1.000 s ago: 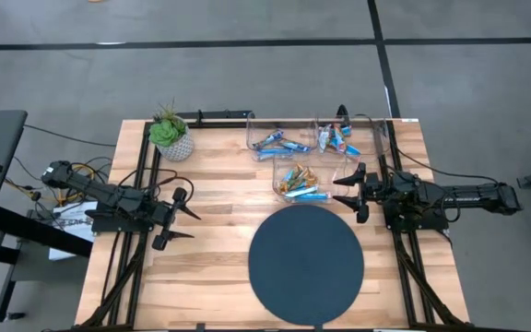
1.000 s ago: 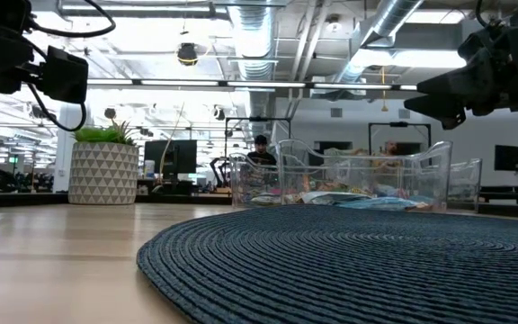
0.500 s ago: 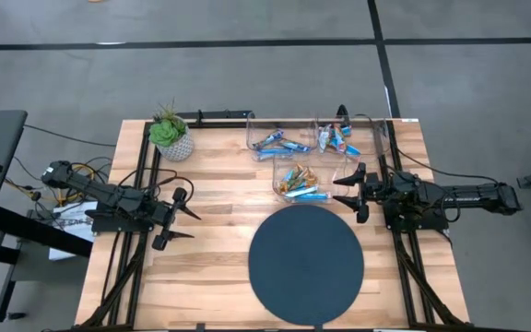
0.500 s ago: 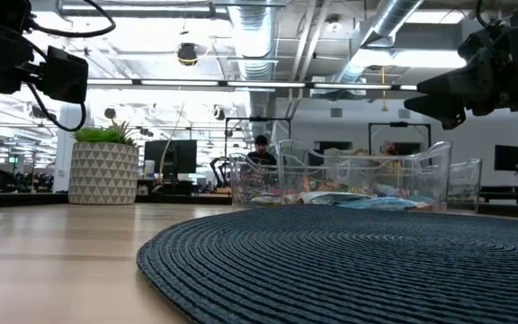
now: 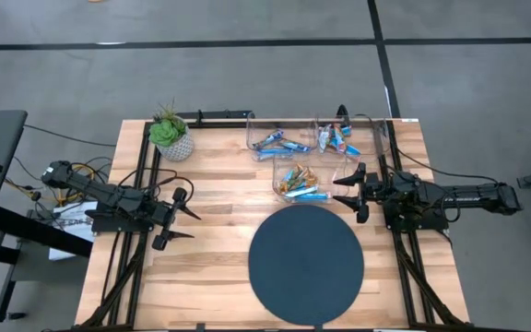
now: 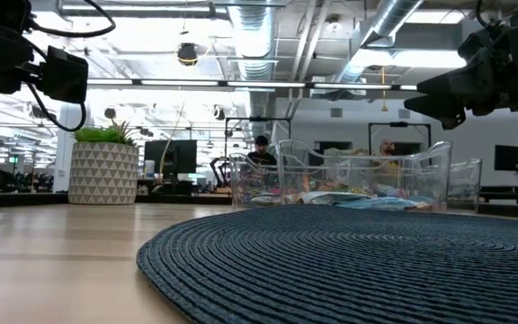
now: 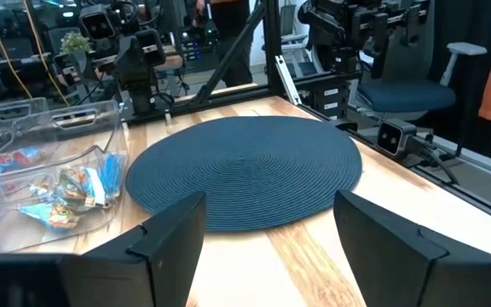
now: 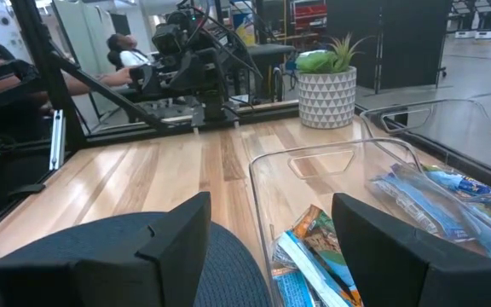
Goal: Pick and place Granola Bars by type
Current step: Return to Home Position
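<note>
A round dark-blue woven mat is laid on the wooden table, and all the Granola Bars are found in three clear plastic bins grouped just beyond the mat's far edge. The nearest bin, set just beside that edge, is filled with brown and orange bars, and one light-blue bar is laid along the wall closest to the mat. Behind it, farther from the mat, two more bins are placed side by side. The left rear bin is loaded with light-blue bars, while the right rear bin is loaded with blue-white-red bars, some leaned against its wall. A potted plant is stood well to the left of the bins, beyond the mat's far left. The left gripper is held above the table to the left of the mat, well apart from it, with its fingers spread wide and nothing between them. The right gripper is held just off the mat's far right edge, beside the nearest bin, and its fingers are likewise spread wide with nothing grasped.
</note>
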`<state>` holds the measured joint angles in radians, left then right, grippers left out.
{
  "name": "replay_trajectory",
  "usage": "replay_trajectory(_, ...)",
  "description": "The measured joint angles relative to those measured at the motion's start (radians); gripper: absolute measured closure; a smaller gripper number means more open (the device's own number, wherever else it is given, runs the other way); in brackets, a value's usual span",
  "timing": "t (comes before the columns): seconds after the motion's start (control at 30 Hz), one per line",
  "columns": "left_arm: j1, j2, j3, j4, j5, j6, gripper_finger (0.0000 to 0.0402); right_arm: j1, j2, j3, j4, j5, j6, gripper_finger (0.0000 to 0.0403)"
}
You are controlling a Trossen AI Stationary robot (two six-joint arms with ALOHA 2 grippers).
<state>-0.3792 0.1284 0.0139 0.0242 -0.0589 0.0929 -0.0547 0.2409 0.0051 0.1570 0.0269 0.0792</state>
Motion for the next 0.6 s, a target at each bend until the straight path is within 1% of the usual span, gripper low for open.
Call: replay_trajectory(0.6, 0.0, 0.0, 0.0, 0.0, 0.0, -0.006, 0.015, 0.0, 0.0, 0.0, 0.0, 0.0, 0.0, 0.0163)
